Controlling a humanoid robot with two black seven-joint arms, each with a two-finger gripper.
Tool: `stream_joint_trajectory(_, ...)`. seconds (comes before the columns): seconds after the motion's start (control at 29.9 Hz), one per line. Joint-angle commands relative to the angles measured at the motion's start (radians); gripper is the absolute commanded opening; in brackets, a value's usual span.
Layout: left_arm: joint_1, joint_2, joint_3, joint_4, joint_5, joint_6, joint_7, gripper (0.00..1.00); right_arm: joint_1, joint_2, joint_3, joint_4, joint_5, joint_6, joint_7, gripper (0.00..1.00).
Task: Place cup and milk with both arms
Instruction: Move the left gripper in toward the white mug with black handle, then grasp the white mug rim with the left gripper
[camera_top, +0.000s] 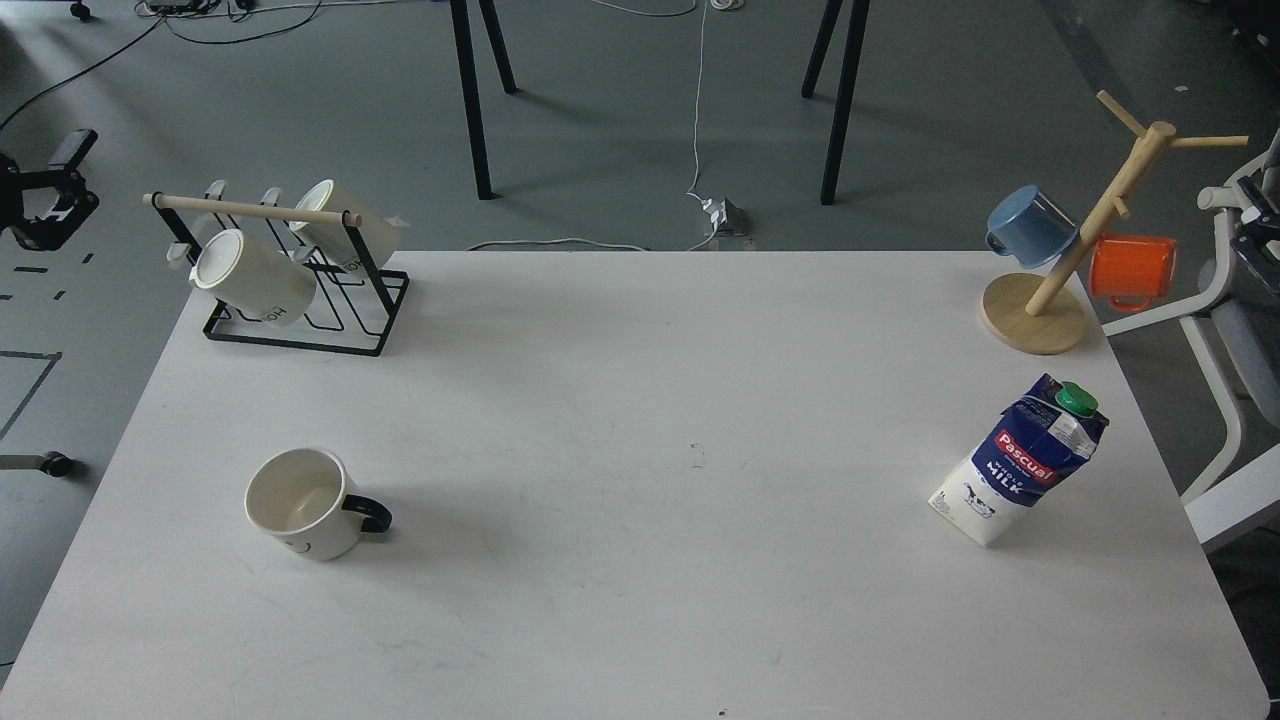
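- Cup (300, 503) is seen upright on white table (640, 450), front-left area, black handle pointed right, mouth open & empty.
- Milk (1020, 460) is stood upright on table's right side, green cap on top, well apart from cup.
- Left gripper is shown at left edge of head view, jaws open; right gripper is out of view.
- Black wire rack (290, 290) w/ two cream mugs is set at back-left corner.
- Wooden mug tree (1060, 270) w/ blue mug (1030, 226) & orange mug (1132, 270) is placed back-right.
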Motion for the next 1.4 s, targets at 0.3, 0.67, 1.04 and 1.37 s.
stream_joint_trajectory(0.3, -0.001, -0.008, 0.003, 0.006, -0.006, 0.0, 0.0, 0.99, -0.004, 0.008, 0.001, -0.001, -0.001, 0.0, 0.0, 0.96)
stream_joint_trajectory(0.67, -0.1, 0.026, 0.012, -0.046, 0.8, 0.0, 0.0, 0.99, -0.01, -0.001, 0.018, -0.015, 0.001, 0.0, 0.004, 0.96)
stream_joint_trajectory(1.04, -0.066, 0.092, 0.051, -0.196, 1.931, 0.0, 0.0, 0.99, -0.031, 0.027, 0.006, -0.015, 0.001, 0.0, 0.004, 0.96)
stream_joint_trajectory(1.37, 0.022, 0.02, 0.068, -0.181, 1.931, 0.0, 0.0, 0.99, -0.051, 0.028, 0.009, -0.023, -0.001, 0.0, 0.004, 0.96)
